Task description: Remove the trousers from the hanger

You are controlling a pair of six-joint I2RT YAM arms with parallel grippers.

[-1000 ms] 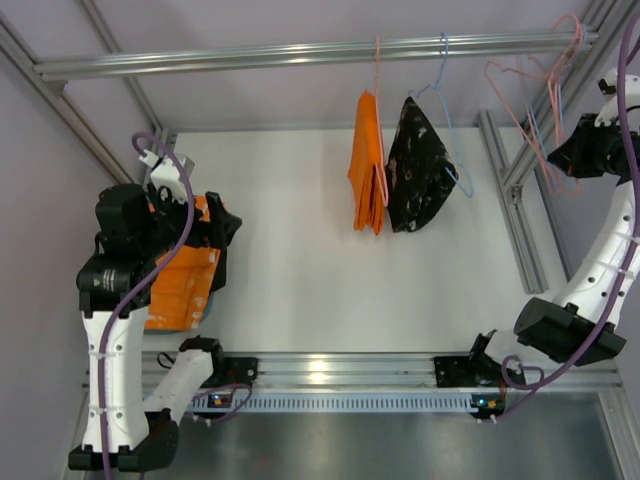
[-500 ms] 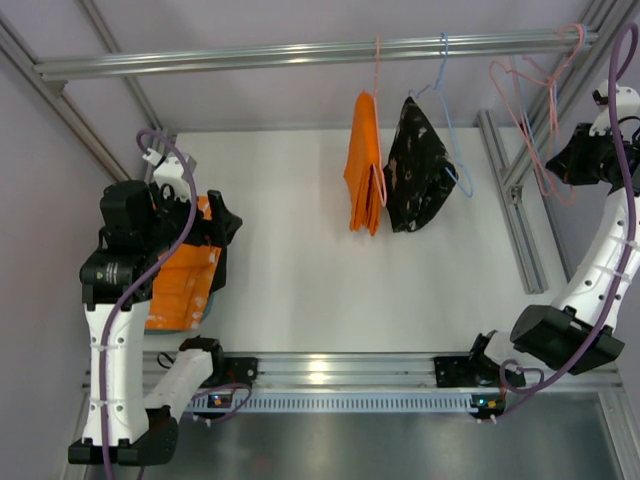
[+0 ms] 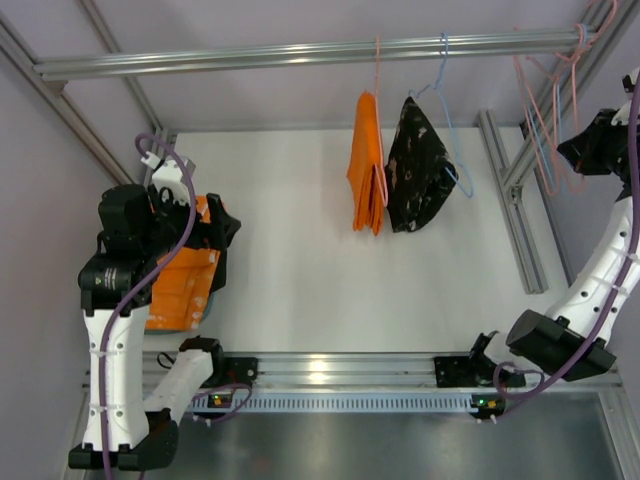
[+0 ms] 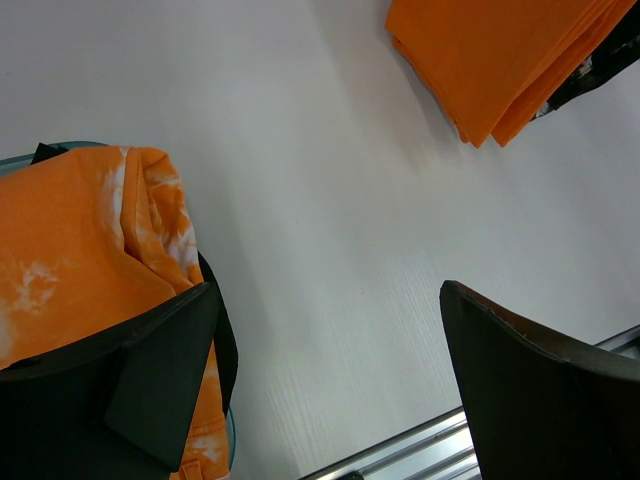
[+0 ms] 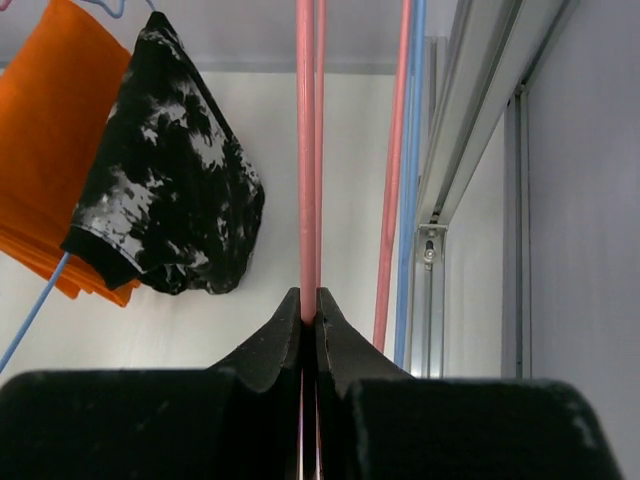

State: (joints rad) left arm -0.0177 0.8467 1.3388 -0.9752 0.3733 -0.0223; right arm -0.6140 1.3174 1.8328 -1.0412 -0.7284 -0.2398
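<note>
Orange trousers with whitish marks [image 3: 180, 285] lie bunched in a teal bin at the left, also in the left wrist view [image 4: 70, 240]. My left gripper [image 3: 222, 240] hovers over their right edge, open and empty [image 4: 328, 300]. My right gripper [image 3: 580, 148] is at the far right, shut on a thin pink wire hanger [image 3: 545, 120] with nothing on it, its hook near the right end of the rail. The right wrist view shows the pink wire [image 5: 306, 150] pinched between the shut jaws [image 5: 309, 300].
A folded plain orange garment [image 3: 367, 165] hangs on another pink hanger at mid rail [image 3: 300, 52]. A black speckled garment [image 3: 418, 170] hangs beside it on a light blue hanger [image 3: 445, 60]. Further pink and blue wires [image 5: 385, 200] hang by the right frame post [image 3: 510, 200].
My right gripper has moved right and back with the empty pink hanger, which has swung toward the rail's right end. The left arm has barely moved.
</note>
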